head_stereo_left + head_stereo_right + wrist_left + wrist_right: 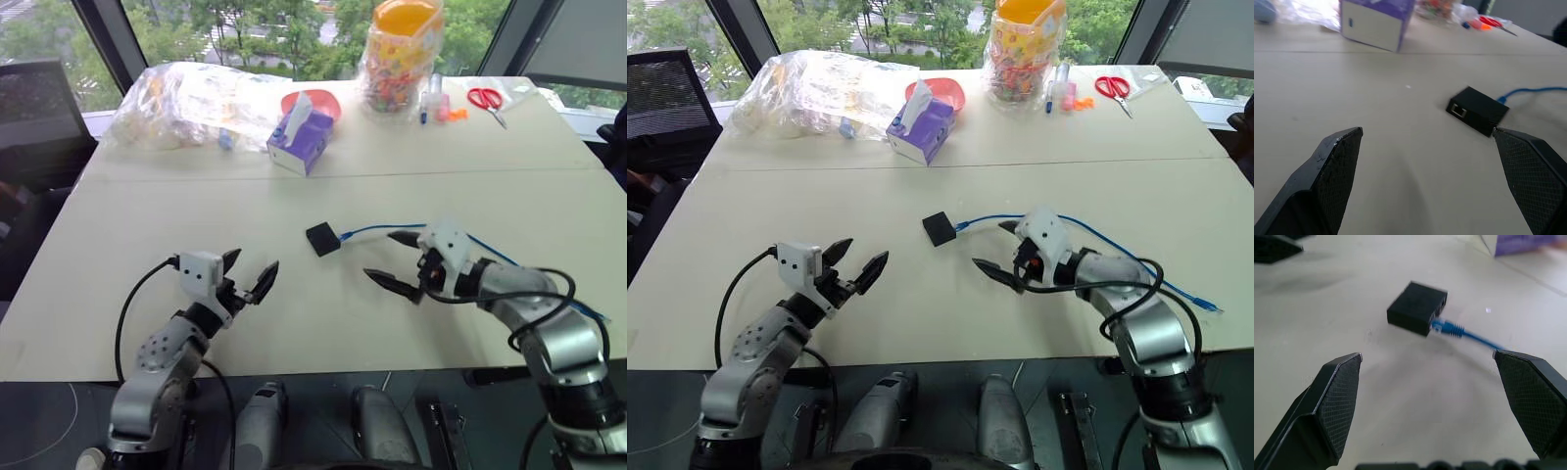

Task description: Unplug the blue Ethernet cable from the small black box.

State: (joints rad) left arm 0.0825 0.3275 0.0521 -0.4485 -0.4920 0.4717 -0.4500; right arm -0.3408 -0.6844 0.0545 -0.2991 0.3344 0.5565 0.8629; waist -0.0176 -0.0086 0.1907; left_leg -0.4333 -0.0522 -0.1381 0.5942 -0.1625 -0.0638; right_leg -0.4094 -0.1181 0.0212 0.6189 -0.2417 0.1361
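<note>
The right end effector (997, 247), jaws spread wide and empty, hovers just beside the blue Ethernet cable (985, 219), which runs sideways into the small black box (939, 228) ahead-left of it on the tabletop (921, 304), farther from the equally wide left end effector (854, 261).

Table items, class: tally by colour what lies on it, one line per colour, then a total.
Black: 1, box
Blue: 1, cable
Purple: 1, tissue box
Red: 2, scissors and bowl
Yellow-lidded: 1, jar
Clear: 1, bag
Total: 7, not counting the small items beside the jar
</note>
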